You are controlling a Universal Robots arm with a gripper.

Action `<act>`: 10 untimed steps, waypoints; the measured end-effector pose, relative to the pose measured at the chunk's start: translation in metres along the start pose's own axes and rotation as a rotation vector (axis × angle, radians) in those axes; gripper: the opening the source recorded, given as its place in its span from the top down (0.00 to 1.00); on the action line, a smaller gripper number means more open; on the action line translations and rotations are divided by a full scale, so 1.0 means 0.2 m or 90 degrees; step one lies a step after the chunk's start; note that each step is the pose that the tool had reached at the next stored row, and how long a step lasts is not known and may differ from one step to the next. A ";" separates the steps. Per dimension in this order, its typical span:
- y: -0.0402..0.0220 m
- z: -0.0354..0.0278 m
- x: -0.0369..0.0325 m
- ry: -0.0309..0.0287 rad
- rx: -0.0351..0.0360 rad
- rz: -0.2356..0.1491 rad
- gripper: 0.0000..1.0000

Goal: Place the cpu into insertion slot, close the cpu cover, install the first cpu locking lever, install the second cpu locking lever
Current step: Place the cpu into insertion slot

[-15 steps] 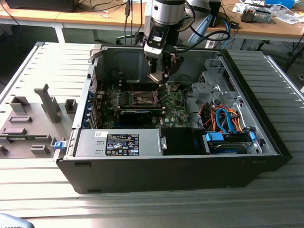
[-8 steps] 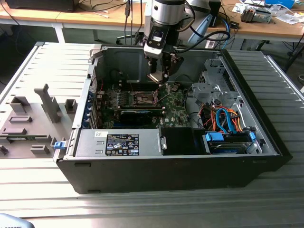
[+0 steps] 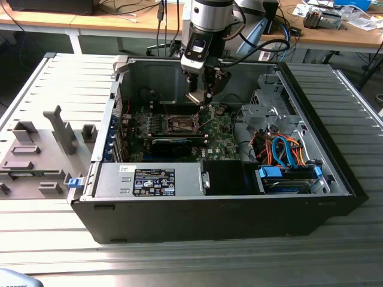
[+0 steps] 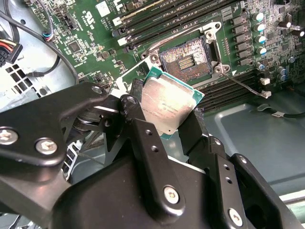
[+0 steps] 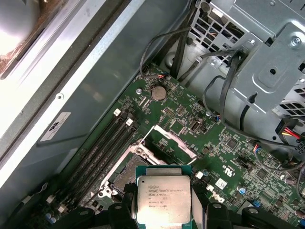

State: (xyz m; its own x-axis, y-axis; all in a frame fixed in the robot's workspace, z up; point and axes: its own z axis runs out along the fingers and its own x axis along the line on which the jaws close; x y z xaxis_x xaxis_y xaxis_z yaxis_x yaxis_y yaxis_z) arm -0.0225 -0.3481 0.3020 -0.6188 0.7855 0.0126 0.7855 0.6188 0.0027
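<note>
Looking into the open computer case, we found its green board carrying an empty socket, the cover frame tipped up to leave it clear, while the claw gripped the silver chip by its edges, flat and near that socket, apparently to keep it level.

Exterior view evenly lit; table sheen at 6 o'clock; case interior dim. Second wrist view: cpu glints.
</note>
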 end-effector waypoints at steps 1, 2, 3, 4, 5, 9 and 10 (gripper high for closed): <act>0.000 0.000 0.000 0.0000 0.0000 0.001 0.45; 0.000 0.001 0.000 0.0000 -0.0001 0.001 0.45; 0.000 0.001 0.000 0.0000 -0.0001 0.002 0.45; 0.000 0.001 0.000 0.0000 -0.0001 0.002 0.45; 0.000 0.001 0.000 0.0000 -0.0001 0.002 0.45; 0.000 0.003 0.000 0.0000 -0.0001 0.004 0.45; 0.000 0.003 0.000 0.0000 -0.0001 0.005 0.45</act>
State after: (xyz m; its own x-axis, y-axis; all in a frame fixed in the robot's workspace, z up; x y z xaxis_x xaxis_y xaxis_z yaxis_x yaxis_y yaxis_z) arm -0.0225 -0.3481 0.3014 -0.6131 0.7899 0.0126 0.7900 0.6131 0.0027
